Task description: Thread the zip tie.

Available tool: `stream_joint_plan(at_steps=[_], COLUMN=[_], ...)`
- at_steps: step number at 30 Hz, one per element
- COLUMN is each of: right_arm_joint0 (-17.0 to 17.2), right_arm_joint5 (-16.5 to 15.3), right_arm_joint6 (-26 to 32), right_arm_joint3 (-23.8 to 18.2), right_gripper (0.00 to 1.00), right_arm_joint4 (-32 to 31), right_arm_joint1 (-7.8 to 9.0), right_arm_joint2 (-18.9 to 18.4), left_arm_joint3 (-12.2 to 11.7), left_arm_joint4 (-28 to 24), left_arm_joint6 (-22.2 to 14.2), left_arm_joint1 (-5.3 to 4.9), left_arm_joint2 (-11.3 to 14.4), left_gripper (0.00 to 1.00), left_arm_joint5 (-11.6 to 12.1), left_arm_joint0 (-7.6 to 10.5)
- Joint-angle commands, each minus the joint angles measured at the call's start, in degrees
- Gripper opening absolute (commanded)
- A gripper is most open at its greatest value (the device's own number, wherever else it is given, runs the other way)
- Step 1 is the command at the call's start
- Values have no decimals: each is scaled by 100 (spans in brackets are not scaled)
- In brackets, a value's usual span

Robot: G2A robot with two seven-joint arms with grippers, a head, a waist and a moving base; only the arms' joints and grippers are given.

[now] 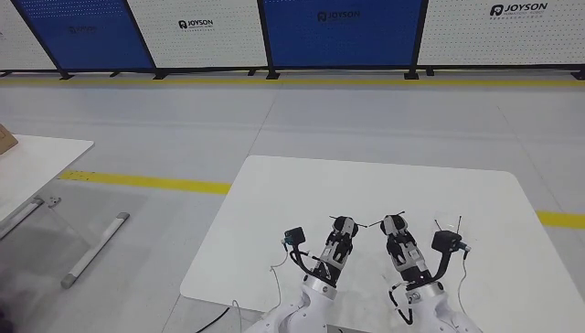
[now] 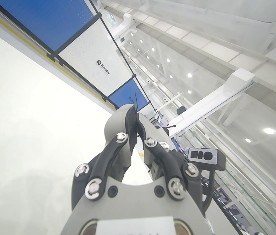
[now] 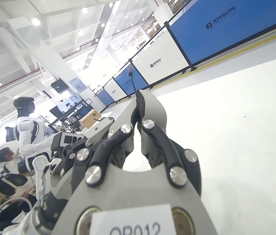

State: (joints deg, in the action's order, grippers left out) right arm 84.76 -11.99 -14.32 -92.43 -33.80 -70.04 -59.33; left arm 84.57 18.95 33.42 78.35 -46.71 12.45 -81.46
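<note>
My left gripper [image 2: 136, 113] is shut on a black zip tie, and a thin tail tip [image 2: 135, 97] sticks out past its fingertips. My right gripper [image 3: 139, 96] is shut on a black zip tie too, with the short end carrying the square head [image 3: 130, 72] standing up beyond its pads. From the top, the left gripper [image 1: 344, 227] and the right gripper [image 1: 393, 223] hover side by side, a small gap apart, over the near part of the white table [image 1: 366, 182]. How the strap runs below the fingers is hidden.
The white table's bare top stretches ahead and to both sides of the grippers. A second white table [image 1: 37, 164] stands off to the left across the floor. Blue and white partition panels [image 1: 343, 13] line the back.
</note>
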Motion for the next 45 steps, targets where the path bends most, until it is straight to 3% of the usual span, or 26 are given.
stream_joint_plan(at_steps=[1,18,27,45], right_arm_joint0=[-9,-87,101,37], right_arm_joint5=[19,42,-105,50], right_arm_joint6=[41,177,92,269], right_arm_joint3=[2,106,-32,-19], right_gripper=[0,0,0,0], right_arm_joint4=[-20,-58,-64,-223], right_arm_joint1=[-10,-122,-122,-220], right_arm_joint2=[6,2,-222,-163], left_arm_joint3=[0,0,0,0], left_arm_joint4=[0,0,0,0], left_arm_joint6=[0,0,0,0], left_arm_joint1=[0,0,0,0], left_arm_joint2=[0,0,0,0], left_gripper=[0,0,0,0], left_arm_joint5=[0,0,0,0], left_arm_joint0=[0,0,0,0])
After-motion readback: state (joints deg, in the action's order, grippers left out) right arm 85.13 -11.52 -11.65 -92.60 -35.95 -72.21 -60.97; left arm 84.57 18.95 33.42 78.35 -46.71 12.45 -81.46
